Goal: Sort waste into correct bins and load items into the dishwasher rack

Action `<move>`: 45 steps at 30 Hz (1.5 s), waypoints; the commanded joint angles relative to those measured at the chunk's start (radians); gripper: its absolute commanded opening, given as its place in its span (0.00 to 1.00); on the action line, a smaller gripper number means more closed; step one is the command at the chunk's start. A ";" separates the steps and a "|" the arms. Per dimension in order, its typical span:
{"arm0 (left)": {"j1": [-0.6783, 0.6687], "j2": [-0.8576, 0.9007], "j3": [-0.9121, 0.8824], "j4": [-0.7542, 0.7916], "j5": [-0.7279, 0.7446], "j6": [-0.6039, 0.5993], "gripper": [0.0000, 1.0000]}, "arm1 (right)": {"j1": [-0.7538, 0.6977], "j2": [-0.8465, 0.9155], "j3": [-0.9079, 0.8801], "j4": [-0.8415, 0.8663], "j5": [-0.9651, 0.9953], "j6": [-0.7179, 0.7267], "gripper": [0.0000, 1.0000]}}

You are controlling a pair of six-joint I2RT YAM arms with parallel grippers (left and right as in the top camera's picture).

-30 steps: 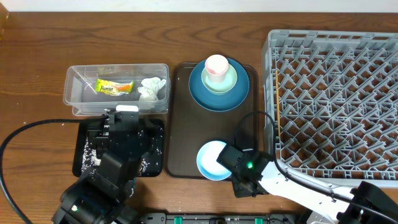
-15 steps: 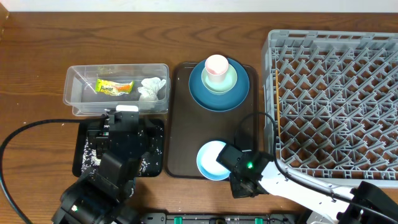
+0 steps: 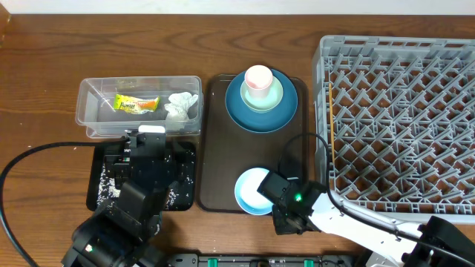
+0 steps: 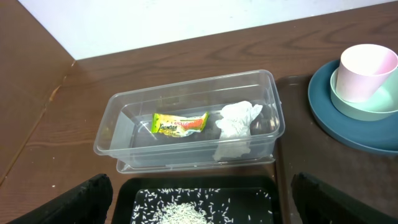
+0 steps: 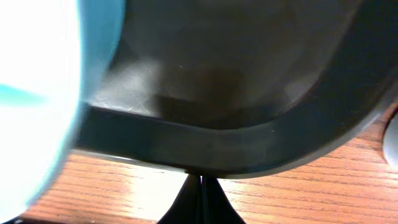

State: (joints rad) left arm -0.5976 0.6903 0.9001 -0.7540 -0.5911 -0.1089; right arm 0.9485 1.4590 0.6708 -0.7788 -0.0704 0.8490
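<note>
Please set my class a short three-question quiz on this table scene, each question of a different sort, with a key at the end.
1. True or false: the snack wrapper and the tissue both lie inside the clear tub.
2. Multiple choice: what stands in the green bowl on the blue plate?
A) a pink cup
B) a fork
C) a banana
3. Fill the gap: the left gripper, above the rice in the black tray, is ___.

Key: 1 true; 2 A; 3 open.
</note>
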 commanded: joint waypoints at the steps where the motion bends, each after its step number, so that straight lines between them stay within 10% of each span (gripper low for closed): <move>1: -0.002 0.001 0.029 -0.001 -0.023 -0.016 0.95 | 0.008 0.001 -0.017 0.005 0.094 0.037 0.01; 27: -0.002 0.001 0.029 -0.001 -0.023 -0.016 0.95 | -0.142 -0.125 0.130 -0.186 0.119 -0.084 0.01; 45: -0.002 0.001 0.029 -0.001 -0.023 -0.016 0.95 | -0.208 -0.085 0.133 0.195 0.369 -0.090 0.01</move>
State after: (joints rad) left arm -0.5976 0.6903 0.9001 -0.7540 -0.5911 -0.1089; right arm 0.7490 1.3552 0.7948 -0.6174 0.2512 0.7753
